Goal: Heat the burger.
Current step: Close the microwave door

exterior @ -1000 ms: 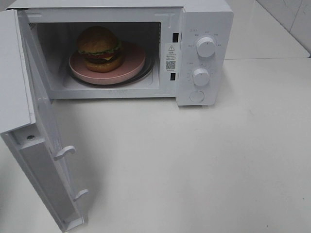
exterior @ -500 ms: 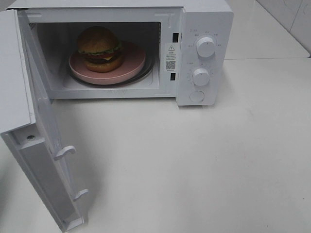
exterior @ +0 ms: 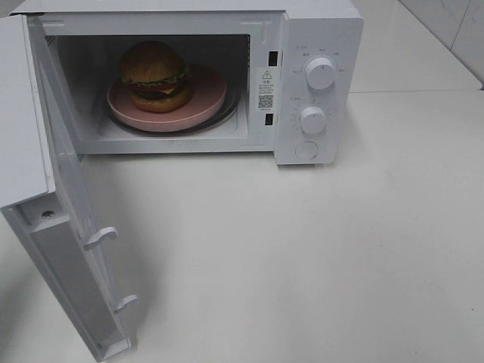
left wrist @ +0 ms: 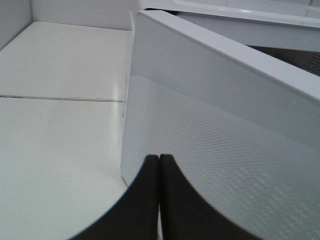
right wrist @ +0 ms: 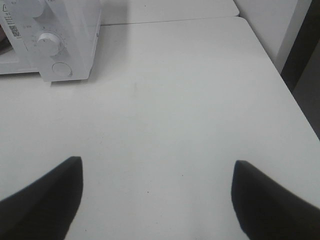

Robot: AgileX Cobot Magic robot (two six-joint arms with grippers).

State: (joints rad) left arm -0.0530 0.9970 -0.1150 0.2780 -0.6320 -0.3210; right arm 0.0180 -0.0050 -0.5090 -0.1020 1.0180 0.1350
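The microwave (exterior: 333, 38) stands far left on the counter (exterior: 318, 249), its door (exterior: 72, 257) swung wide, long edge running from far to near along the left; I judge shutting it comes next. My left claw (left wrist: 159, 159), pressed together on nothing, sits just beside the door's outer face, so that arm is nearer than the right claw (right wrist: 156, 165), spread over the counter right of the dials (right wrist: 50, 44). The burger (exterior: 155, 74) stands upright on the pink plate (exterior: 208, 98) inside, axis vertical.

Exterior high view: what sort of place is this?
Likely a kitchen-style test bench: a white microwave with two dials stands on a plain white table, with a golden-bun burger on a round pink plate inside it.
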